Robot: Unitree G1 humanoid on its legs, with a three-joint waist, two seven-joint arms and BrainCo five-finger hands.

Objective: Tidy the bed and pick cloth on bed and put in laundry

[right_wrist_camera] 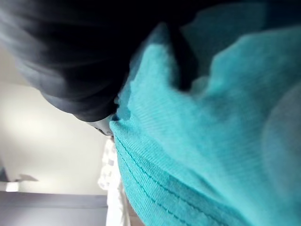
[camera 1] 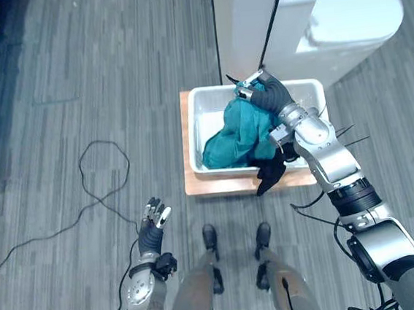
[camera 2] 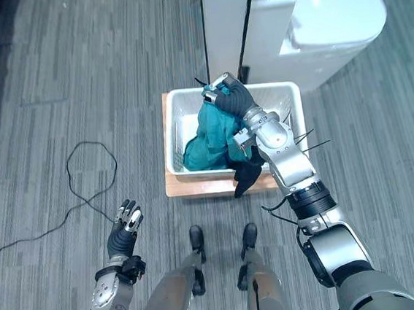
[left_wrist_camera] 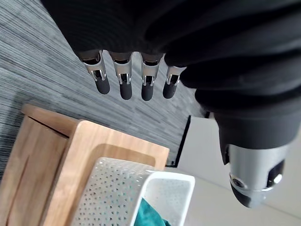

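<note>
Left eye view | right hand (camera 1: 265, 92) curled round teal cloth (camera 1: 238, 134) | heaped in white basket (camera 1: 206, 108)

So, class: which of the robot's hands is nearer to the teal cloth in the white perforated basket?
Right. The right hand grips the top of the teal cloth in the white perforated basket; the left hand hangs open over the grey floor, away from it.

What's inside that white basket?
A bunched teal cloth fills much of the white basket, with the right hand gripping its top. Whatever lies beneath the cloth is covered.
</note>
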